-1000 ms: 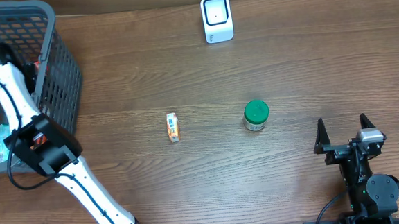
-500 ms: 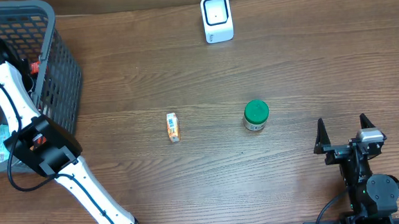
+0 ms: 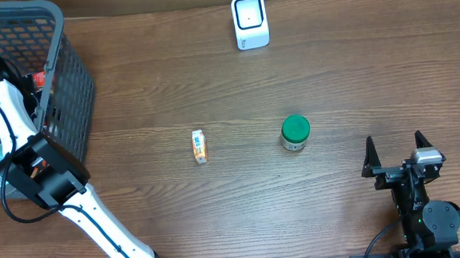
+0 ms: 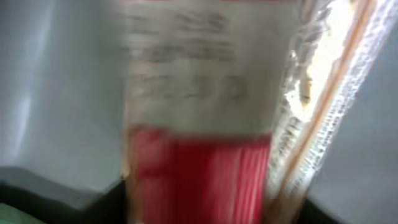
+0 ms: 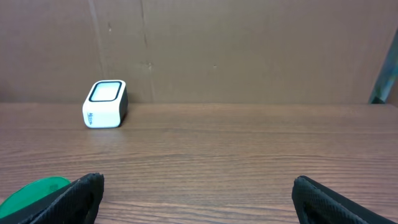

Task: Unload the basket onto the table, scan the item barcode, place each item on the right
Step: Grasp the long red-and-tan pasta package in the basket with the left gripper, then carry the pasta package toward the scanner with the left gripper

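My left arm [image 3: 11,118] goes up the left side of the surface [image 3: 218,202] and into the dark mesh basket [image 3: 72,91] at the far left corner. My left tool [image 3: 2,69] is down inside that basket. It is about half open and closing, but I cannot tell if it is holding something, because its fingers do not show clearly in any view.

The camera on my left wrist is very close to a packet [image 4: 199,124]. The packet is blurry. Its top part is white with grey print that I cannot read, and its lower part is red. Clear crinkly plastic runs down its right side. From above, a little red bit shows in the basket just beside my left arm, but I cannot tell if it is the same packet.

My right tool [image 3: 393,147] is at the near right of the surface. Its two fingers are spread wide apart and there is nothing between them.

The white scanner [image 3: 250,21] stands at the far edge, near the middle, well away from both tools. A jar with a green lid [image 3: 295,131] stands between the scanner and my right tool. A small orange and white box [image 3: 200,146] lies to the left of the jar, apart from it.
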### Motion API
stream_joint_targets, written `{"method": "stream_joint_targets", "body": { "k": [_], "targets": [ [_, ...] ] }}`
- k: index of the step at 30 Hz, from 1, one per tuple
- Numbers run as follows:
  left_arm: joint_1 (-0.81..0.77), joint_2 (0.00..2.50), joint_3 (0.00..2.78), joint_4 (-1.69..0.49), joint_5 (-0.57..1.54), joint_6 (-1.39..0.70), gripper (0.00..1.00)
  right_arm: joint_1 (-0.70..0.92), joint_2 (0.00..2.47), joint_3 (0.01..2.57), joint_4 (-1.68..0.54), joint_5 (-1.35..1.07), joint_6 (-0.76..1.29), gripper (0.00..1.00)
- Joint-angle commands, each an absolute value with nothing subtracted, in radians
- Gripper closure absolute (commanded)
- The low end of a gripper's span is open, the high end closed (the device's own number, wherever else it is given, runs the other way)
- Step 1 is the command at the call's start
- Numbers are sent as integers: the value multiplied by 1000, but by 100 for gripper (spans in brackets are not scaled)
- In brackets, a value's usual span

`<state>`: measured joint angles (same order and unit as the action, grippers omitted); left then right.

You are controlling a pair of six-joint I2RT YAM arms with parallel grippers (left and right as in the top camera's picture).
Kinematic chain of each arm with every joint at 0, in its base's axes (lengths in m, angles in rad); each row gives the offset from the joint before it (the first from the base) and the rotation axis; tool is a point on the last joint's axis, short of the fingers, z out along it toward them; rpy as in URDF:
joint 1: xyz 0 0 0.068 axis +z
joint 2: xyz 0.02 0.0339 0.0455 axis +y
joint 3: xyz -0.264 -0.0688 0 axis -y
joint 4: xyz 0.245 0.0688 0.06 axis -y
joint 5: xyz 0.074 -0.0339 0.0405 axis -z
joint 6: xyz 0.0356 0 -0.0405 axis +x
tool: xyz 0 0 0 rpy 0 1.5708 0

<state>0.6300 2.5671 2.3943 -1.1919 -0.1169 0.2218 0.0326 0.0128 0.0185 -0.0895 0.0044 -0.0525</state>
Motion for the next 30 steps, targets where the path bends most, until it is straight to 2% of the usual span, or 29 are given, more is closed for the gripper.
{"method": "stream_joint_targets", "body": {
  "k": [1, 4, 13, 16, 25, 30],
  "targets": [
    [632, 2648, 2344, -1225, -106, 250, 59, 27, 3, 8, -83, 5, -54, 0],
    [625, 2648, 2381, -1259, -90, 250, 58, 27, 3, 7, -83, 5, -54, 0],
    [603, 2619, 2692, -1436, -76, 142, 76, 27, 3, 7, -83, 5, -54, 0],
    [597, 2562, 2774, -1467, -91, 102, 80, 27, 3, 8, -83, 5, -54, 0],
    [588, 2268, 2817, -1458, -162, -24, 80, 27, 3, 7, -83, 5, -54, 0],
    [588, 2087, 2817, -1443, -46, -40, 81, 27, 3, 7, -83, 5, -54, 0]
  ]
}}
